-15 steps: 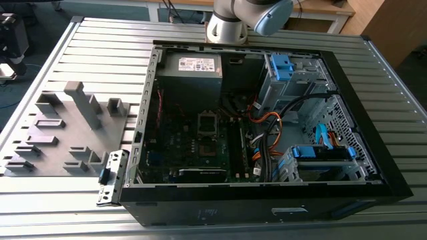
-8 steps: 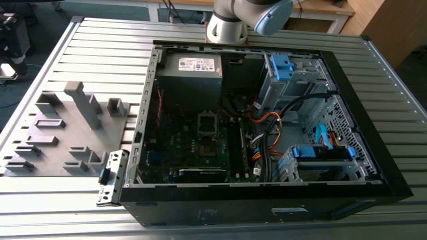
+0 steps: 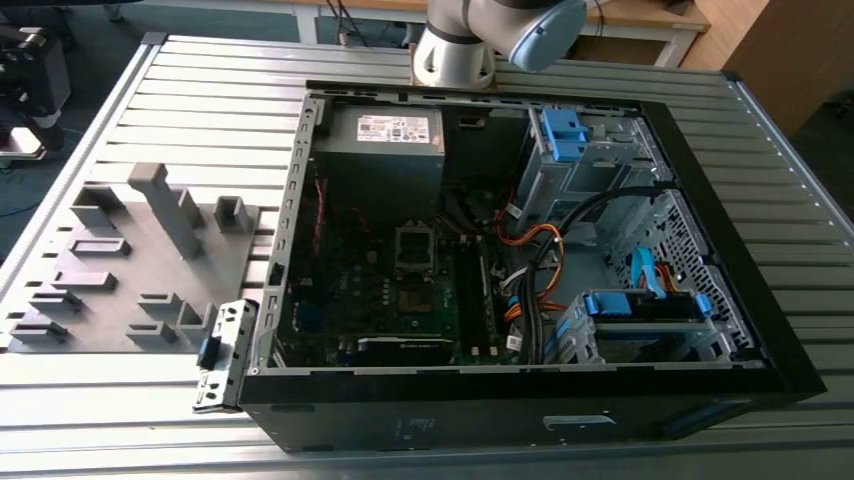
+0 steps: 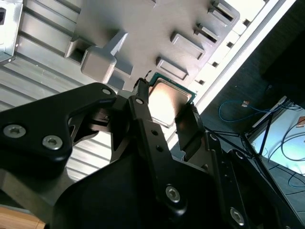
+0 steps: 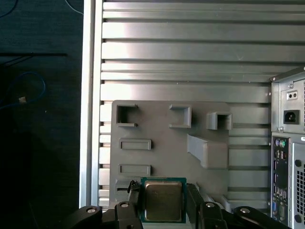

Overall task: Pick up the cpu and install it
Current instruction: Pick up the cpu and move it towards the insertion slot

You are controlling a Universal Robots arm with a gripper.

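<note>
The gripper [image 5: 163, 212] grips the cpu [image 5: 163, 199] between its two fingers (one on each side), lifted over the grey tray [image 5: 157, 129], which lies at the exterior view's left of the case [image 3: 747, 330].

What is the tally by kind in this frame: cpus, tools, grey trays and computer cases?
cpu: 1, gripped by the tool
tool: 1
grey tray: 1
computer case: 1, side open
Total: 4
</note>
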